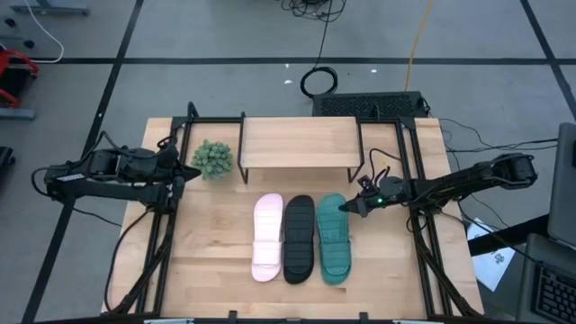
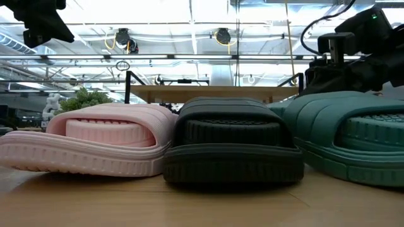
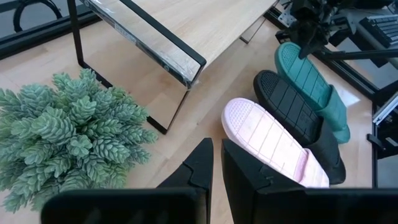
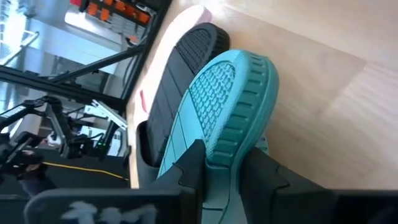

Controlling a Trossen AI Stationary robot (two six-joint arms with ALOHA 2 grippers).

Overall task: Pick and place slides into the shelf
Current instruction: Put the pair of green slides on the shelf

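Three slides lie side by side mid-table, soles down: pale pink (image 1: 267, 237), black (image 1: 299, 238), teal green (image 1: 333, 241). Their strap ends point to the near edge. The shelf (image 1: 297, 142), a light plank on thin black legs, stands beyond them at the far side. My right gripper (image 1: 347, 206) reaches in from the right and is shut on the teal slide's far end. My left gripper (image 1: 193, 171) hovers at the left beside a small plant, shut and holding nothing. My right gripper pinches the teal slide's heel end (image 4: 233, 146) between its two fingers (image 4: 193, 168), one on the ribbed footbed side and one on the outer rim side. It comes slanting from the table's right. The strap end (image 2: 353, 135) rests on the table.
A small green potted plant (image 1: 213, 159) stands left of the shelf, close to my left gripper. Black frame rails (image 1: 409, 144) run along the table's left and right sides. Bare tabletop (image 1: 216, 261) lies left and right of the slides.
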